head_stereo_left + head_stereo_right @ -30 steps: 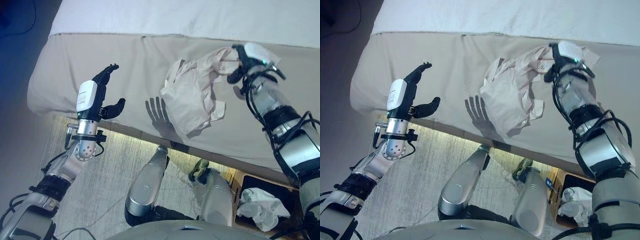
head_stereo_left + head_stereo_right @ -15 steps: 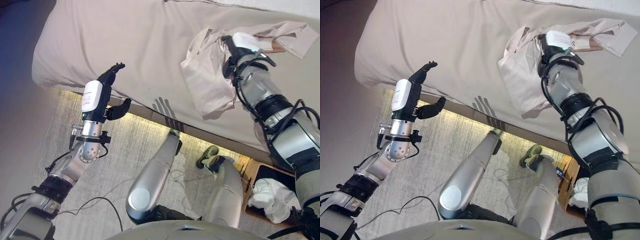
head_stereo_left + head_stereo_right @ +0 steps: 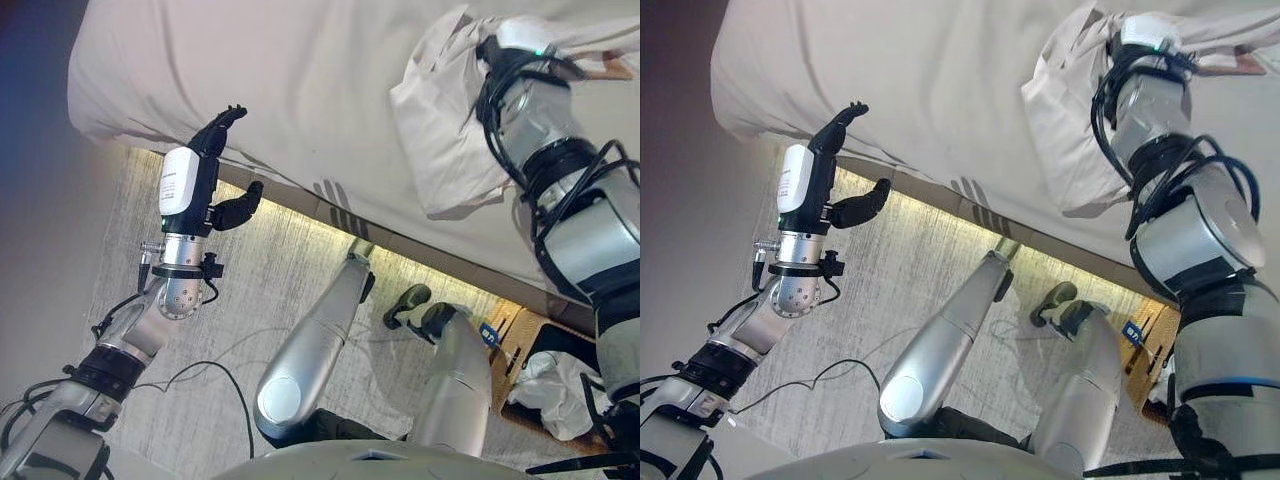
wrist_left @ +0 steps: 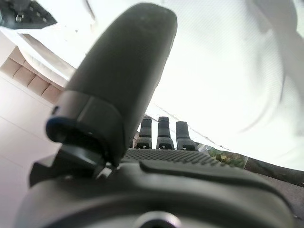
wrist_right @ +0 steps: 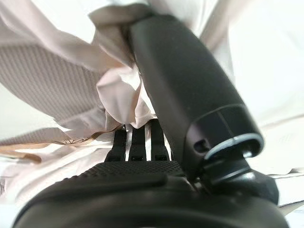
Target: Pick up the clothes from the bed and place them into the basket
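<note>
A pale pink garment lies bunched under my open right hand on the near right part of the beige bed. In the right wrist view the cloth lies around the open thumb and fingers. My left hand is raised by the bed's front left edge, open and empty, with its fingers straight. The left wrist view shows its thumb before the pale sheet. The basket stands on the floor at the lower right with white clothes in it.
A grey patterned rug covers the floor before the bed. A strip of light runs under the bed's front edge. A dark green object lies on the floor near the bed.
The camera has shifted, so the bed sits higher and more to the right. My right hand stays open over the pink garment, which still lies on the bed. The left hand stays raised and open.
</note>
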`<state>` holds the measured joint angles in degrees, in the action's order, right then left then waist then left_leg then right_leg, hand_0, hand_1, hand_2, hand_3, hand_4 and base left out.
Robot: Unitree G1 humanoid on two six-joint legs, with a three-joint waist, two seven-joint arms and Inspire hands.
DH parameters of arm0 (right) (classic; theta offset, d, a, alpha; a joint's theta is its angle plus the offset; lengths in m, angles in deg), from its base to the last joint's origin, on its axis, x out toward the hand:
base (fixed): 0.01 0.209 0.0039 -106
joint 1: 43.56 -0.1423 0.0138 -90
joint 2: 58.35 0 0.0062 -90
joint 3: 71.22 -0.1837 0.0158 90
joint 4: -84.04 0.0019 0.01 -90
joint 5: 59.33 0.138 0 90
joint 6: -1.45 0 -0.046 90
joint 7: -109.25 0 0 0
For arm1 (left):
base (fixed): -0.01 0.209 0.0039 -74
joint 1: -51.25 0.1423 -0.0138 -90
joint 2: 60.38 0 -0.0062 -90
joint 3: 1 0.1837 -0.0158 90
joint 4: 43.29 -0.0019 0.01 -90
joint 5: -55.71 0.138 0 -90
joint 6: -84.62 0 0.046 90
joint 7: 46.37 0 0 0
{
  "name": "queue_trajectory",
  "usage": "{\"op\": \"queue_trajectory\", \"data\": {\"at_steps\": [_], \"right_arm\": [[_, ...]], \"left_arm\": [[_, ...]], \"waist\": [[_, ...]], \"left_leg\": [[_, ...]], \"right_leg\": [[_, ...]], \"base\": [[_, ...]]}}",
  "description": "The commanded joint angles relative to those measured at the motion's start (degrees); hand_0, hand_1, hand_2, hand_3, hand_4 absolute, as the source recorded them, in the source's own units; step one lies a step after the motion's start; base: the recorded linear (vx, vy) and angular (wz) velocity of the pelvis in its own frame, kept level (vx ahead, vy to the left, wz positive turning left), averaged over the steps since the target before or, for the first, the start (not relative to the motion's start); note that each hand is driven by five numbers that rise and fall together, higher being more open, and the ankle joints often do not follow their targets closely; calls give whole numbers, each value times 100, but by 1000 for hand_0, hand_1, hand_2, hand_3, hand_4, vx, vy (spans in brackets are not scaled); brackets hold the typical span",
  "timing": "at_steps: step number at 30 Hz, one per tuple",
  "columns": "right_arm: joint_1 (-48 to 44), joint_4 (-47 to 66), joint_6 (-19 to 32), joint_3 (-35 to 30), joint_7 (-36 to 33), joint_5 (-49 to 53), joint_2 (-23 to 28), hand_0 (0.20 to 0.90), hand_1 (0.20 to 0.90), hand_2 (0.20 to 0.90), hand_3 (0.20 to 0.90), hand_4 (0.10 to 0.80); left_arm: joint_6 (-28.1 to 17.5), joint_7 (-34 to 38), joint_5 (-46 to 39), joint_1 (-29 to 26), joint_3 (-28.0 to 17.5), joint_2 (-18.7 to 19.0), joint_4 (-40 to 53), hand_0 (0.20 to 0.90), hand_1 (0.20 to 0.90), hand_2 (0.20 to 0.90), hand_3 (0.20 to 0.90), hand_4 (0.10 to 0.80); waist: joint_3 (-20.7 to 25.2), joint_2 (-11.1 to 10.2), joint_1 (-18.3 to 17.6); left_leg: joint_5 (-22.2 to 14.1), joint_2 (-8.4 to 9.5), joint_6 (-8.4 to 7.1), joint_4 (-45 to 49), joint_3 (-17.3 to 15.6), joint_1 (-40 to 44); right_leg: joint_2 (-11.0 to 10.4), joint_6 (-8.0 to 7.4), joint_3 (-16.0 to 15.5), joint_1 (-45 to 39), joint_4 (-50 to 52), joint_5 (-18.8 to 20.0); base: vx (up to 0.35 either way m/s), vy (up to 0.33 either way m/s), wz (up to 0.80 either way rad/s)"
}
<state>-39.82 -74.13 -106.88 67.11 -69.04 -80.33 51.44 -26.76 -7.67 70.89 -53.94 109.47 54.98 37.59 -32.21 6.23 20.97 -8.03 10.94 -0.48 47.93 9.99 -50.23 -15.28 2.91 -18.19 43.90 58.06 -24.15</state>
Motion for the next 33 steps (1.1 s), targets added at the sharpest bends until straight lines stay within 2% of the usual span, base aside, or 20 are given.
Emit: {"op": "queue_trajectory", "data": {"at_steps": [1, 11, 20, 24, 26, 27, 28, 29, 33], "right_arm": [[-226, -231, 26, 563, 184, 136, 107, 300, 300, 300, 200, 100], [-232, -250, 616, 374, -399, 616, 120, 300, 300, 300, 200, 100], [92, -155, 1091, 71, -623, 633, 182, 300, 300, 300, 200, 100], [292, 47, 1337, -99, -823, 1043, 247, 300, 300, 300, 200, 100], [470, 252, 1415, -328, -769, 1519, 310, 300, 300, 300, 200, 100], [525, 339, 1445, -446, -766, 1735, 338, 300, 300, 300, 200, 100], [587, 389, 1478, -507, -764, 1803, 343, 300, 300, 300, 200, 100], [691, 536, 1544, -692, -773, 1968, 388, 300, 300, 300, 200, 100], [1254, 1295, 1832, -1384, -882, 2634, 511, 300, 300, 300, 200, 100]], "left_arm": [[-237, 449, -119, -135, -316, 170, 817, 900, 900, 900, 900, 800], [-286, 495, -85, -37, -373, 222, 865, 900, 900, 900, 900, 800], [-250, 495, -140, -100, -268, 277, 747, 900, 900, 900, 900, 800], [-203, 421, -192, -157, -280, 293, 672, 900, 900, 900, 900, 800], [-137, 315, -225, -161, -330, 294, 645, 900, 900, 900, 900, 800], [-109, 274, -217, -171, -354, 280, 650, 900, 900, 900, 900, 800], [-94, 255, -223, -146, -354, 267, 631, 900, 900, 900, 900, 800], [-76, 216, -231, -147, -384, 264, 619, 900, 900, 900, 900, 800], [45, 89, -218, -82, -480, 211, 596, 900, 900, 900, 900, 800]], "waist": [[242, 392, 213], [242, 298, 145], [242, 205, -38], [242, 114, -161], [242, 43, -248], [242, 38, -271], [242, 9, -298], [242, -2, -339], [242, -142, -567]], "left_leg": [[-254, 107, 508, 71, -462, -100], [-200, -22, 472, -70, -480, 66], [-183, -154, 386, -438, -482, 811], [-200, -206, 353, -696, -451, 1345], [-230, -263, 348, -855, -450, 1681], [-32, -299, 354, -1018, -445, 1739], [-223, -288, 343, -966, -446, 1876], [-41, -334, 348, -1131, -452, 1965], [-112, -488, 315, -1391, -525, 2562]], "right_leg": [[385, 69, -111, 188, 241, 334], [524, 40, -85, 40, 91, 414], [587, 29, -21, -680, -306, 501], [575, -2, 42, -1198, -621, 567], [539, -29, 69, -1512, -824, 607], [526, 19, -1, -1573, -1002, 802], [524, -41, 79, -1700, -972, 653], [512, 8, 19, -1792, -1160, 842], [532, -14, 130, -2422, -1635, 948]], "base": [[0, 0, 0], [-2, 1, -3], [12, 6, -8], [45, 7, -10], [29, 30, -17], [56, 22, -13], [-16, 52, -10], [87, 40, -14], [81, 25, -22]]}}
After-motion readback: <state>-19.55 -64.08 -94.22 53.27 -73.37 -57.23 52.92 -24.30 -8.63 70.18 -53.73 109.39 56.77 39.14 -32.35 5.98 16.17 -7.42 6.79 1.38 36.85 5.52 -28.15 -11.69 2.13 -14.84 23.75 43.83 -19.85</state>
